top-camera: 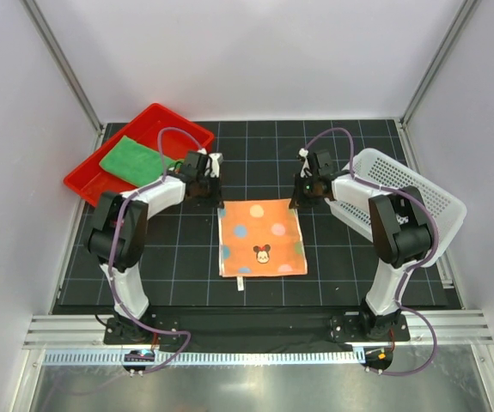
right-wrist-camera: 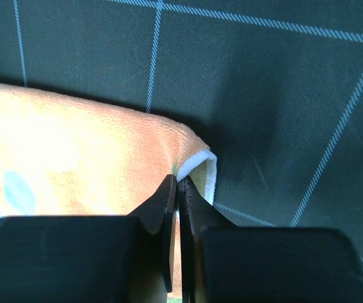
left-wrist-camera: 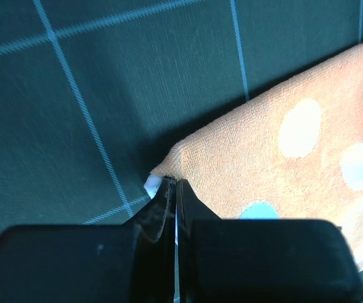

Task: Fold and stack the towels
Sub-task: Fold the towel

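Observation:
An orange towel with pastel polka dots (top-camera: 259, 236) lies spread flat on the black grid mat. My left gripper (top-camera: 213, 194) is at its far left corner. In the left wrist view that gripper (left-wrist-camera: 170, 183) is shut, with the corner of the towel (left-wrist-camera: 282, 158) pinched between the tips. My right gripper (top-camera: 299, 196) is at the far right corner. In the right wrist view it (right-wrist-camera: 178, 180) is shut on the white-backed, curled-up corner of the towel (right-wrist-camera: 74, 158). A plain green towel (top-camera: 135, 159) lies in the red tray.
The red tray (top-camera: 180, 121) sits at the back left, partly off the mat. A white perforated basket (top-camera: 418, 184) stands tilted at the right edge. The black mat (top-camera: 350, 257) has bare areas on both sides of the spread towel.

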Action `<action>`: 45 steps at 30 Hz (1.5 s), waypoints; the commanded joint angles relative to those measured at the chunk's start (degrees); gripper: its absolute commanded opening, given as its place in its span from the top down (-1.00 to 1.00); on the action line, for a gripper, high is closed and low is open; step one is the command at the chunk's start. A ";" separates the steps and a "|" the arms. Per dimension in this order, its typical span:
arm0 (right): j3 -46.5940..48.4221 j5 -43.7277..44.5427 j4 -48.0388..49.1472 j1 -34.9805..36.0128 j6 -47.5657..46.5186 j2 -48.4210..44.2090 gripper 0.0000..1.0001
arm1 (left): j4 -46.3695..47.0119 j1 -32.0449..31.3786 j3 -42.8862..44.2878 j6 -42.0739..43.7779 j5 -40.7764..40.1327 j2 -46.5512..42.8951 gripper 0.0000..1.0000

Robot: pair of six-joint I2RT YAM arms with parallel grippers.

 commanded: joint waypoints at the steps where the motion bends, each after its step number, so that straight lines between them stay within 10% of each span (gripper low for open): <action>1: -0.83 2.65 1.88 -0.20 1.85 -4.26 0.86 | -1.94 1.04 4.00 2.95 -0.06 0.55 1.00; 8: -1.80 2.74 2.67 -0.20 2.47 -3.56 0.82 | -5.98 1.22 4.11 3.65 -2.96 -1.20 0.26; 25: 0.84 2.57 2.32 -0.12 2.47 -2.06 0.74 | -4.84 1.30 6.74 2.16 0.99 5.21 0.32; 33: 0.84 3.54 1.97 -0.29 1.59 -2.42 0.81 | -7.48 1.30 9.29 3.21 -0.41 3.98 0.80; 45: 2.33 2.39 2.50 -0.46 2.12 -0.84 0.56 | -8.53 1.39 11.57 3.13 2.57 7.85 0.47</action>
